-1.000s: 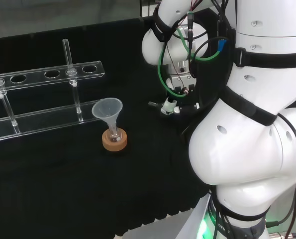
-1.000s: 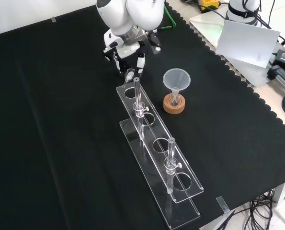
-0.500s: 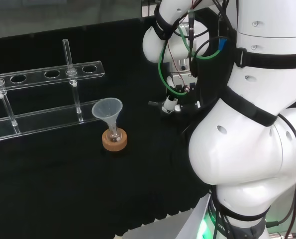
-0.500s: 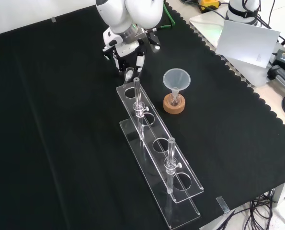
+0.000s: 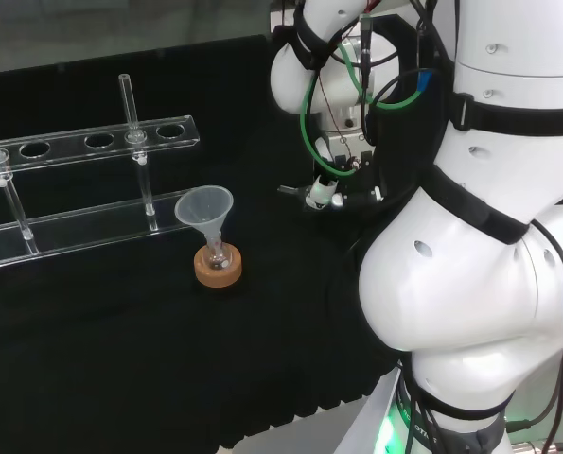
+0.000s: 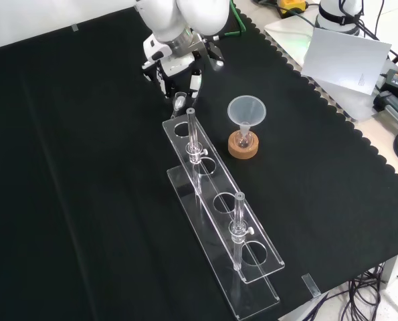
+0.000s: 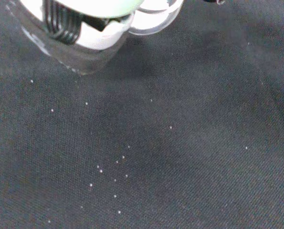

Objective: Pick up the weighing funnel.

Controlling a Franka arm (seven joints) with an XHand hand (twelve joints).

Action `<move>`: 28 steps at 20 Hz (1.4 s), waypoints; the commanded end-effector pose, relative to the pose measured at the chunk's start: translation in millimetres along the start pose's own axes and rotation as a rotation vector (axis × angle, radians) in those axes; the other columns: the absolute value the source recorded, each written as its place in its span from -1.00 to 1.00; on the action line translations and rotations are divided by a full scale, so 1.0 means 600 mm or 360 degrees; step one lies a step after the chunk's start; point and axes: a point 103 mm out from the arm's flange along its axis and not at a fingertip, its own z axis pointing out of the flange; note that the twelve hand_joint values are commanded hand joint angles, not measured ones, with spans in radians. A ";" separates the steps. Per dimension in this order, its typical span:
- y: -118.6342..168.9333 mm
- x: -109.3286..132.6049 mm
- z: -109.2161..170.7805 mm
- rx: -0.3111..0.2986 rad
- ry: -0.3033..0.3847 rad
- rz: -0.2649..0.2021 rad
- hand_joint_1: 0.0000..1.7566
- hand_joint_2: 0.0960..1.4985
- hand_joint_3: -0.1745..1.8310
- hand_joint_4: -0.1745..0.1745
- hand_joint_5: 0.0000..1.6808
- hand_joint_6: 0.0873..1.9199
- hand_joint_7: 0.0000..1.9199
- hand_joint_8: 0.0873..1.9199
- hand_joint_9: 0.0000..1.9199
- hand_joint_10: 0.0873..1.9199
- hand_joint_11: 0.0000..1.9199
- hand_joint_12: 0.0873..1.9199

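Clear plastic, small & scoop-like: the weighing funnel [image 6: 179, 101] sits at the fingertips of the hand [image 6: 178, 70], whose black-and-white fingers curl down & pinch it. This is near the top of the front view, just beyond the far end of the rack [image 6: 222, 221]. In the wrist view the same piece shows as a curved clear rim [image 7: 153, 24] tucked against a white, black-ribbed part of the hand [image 7: 84, 24], w/ woven black cloth [image 7: 180, 143] below, dotted w/ tiny white specks [image 7: 115, 176]. Can't tell whether the piece is clear of the cloth. In the head view the hand [image 5: 324, 189] hangs left of the arm's white links. The funnel [image 6: 246, 110], a translucent cone, stands mouth up w/ its stem in a small glass flask [image 6: 244, 139] on a round cork ring [image 6: 243, 150], well apart from the hand; flask contents can't be made out. The rack is clear acrylic, two long flat tiers w/ round holes, and its upper tier is held up by two thin upright clear posts [image 6: 192, 134], one near each end.
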 end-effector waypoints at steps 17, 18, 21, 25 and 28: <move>-0.048 -0.005 -0.131 -0.0136 -0.0057 -0.0175 0.30 -0.15 -0.36 1.00 0.83 -1.00 0.73 -1.00 0.14 -0.89 -1.00 0.55; -0.053 -0.005 -0.142 -0.0153 -0.0050 -0.0190 0.30 -0.15 -0.36 1.00 0.83 -1.00 0.73 -1.00 0.14 -0.89 -1.00 0.55; -0.060 -0.006 -0.164 -0.0192 -0.0078 -0.0221 0.30 -0.15 -0.36 1.00 0.83 -1.00 0.73 -1.00 0.14 -0.89 -1.00 0.55; -0.067 -0.008 -0.197 -0.0232 -0.0131 -0.0240 0.30 -0.16 -0.35 1.00 0.83 -1.00 0.73 -1.00 0.13 -0.90 -1.00 0.54; -0.081 -0.010 -0.228 -0.0277 -0.0156 -0.0257 0.30 -0.16 -0.35 1.00 0.83 -1.00 0.73 -1.00 0.13 -0.90 -1.00 0.54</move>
